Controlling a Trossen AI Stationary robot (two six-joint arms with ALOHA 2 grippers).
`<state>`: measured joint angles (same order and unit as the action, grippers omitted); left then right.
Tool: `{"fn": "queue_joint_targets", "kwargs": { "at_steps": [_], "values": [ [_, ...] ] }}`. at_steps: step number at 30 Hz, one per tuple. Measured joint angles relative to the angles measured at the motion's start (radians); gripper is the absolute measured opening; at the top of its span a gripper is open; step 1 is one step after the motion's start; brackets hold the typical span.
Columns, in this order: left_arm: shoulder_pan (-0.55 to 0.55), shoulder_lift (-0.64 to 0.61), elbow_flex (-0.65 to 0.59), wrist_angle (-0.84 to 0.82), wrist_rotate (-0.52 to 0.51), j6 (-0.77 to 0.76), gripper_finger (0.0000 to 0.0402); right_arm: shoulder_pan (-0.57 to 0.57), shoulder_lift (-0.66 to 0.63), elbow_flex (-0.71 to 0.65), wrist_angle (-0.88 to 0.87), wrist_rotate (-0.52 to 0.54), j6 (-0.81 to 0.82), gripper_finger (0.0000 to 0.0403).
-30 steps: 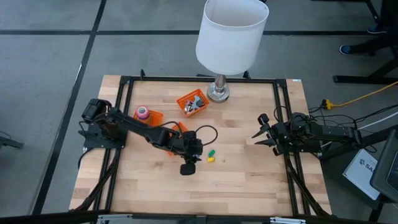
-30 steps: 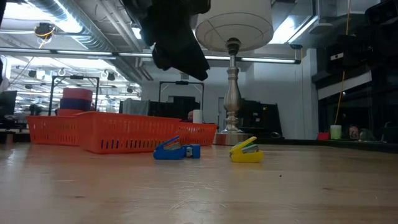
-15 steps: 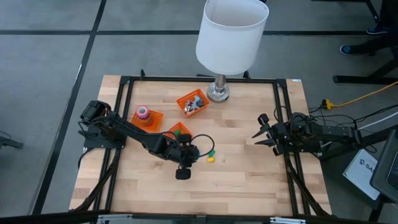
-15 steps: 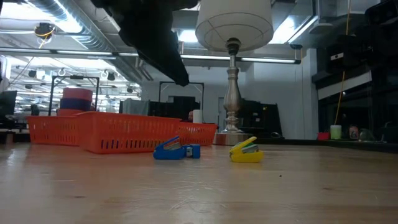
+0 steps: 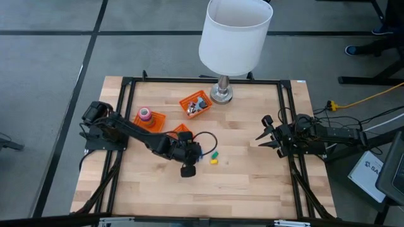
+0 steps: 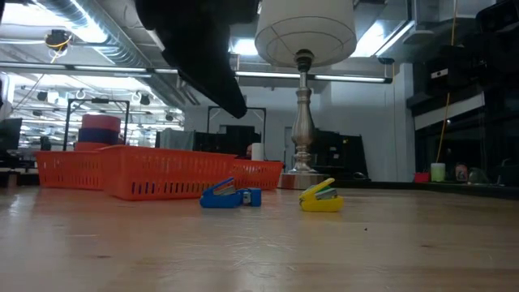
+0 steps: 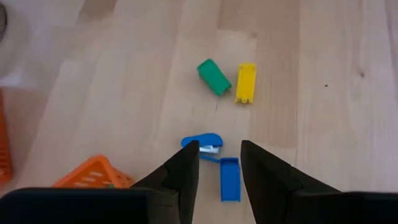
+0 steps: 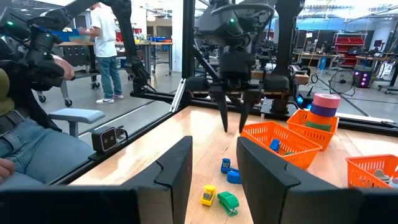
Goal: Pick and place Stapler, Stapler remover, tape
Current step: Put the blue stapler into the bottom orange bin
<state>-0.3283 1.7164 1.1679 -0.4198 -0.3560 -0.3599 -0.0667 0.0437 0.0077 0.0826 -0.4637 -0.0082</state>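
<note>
My left gripper [image 5: 192, 155] hovers open above the table's middle, well off the wood in the low view [image 6: 203, 57]. In the left wrist view its fingers [image 7: 219, 149] stand over two small blue pieces, a rounded one [image 7: 203, 142] and a bar-shaped one [image 7: 229, 179], touching neither. A green piece [image 7: 213, 76] and a yellow piece [image 7: 245, 82] lie just beyond on the wood. The tape rolls [image 5: 145, 113] are stacked in an orange basket [image 5: 153, 122] at the far left. My right gripper [image 5: 261, 130] waits open near the table's right edge.
A second orange basket [image 5: 196, 104] with small items sits beside the lamp base [image 5: 221, 94]; a third [image 5: 182, 131] lies close to my left arm. The large white lampshade [image 5: 235, 34] overhangs the far edge. Bare wood spreads across the near half [image 5: 208, 195].
My left gripper has drawn a little toward the table's left, uncovering the small orange basket beside it, then held roughly still. The small pieces on the wood have kept their places.
</note>
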Motion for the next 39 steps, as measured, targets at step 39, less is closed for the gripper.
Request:
{"fn": "queue_joint_targets", "kwargs": {
  "at_steps": [39],
  "values": [
    [0.061,0.126,0.0,0.045,0.167,0.155,0.021,0.0,0.0,0.0,0.001,0.0,0.0,0.0129]
  ]
}}
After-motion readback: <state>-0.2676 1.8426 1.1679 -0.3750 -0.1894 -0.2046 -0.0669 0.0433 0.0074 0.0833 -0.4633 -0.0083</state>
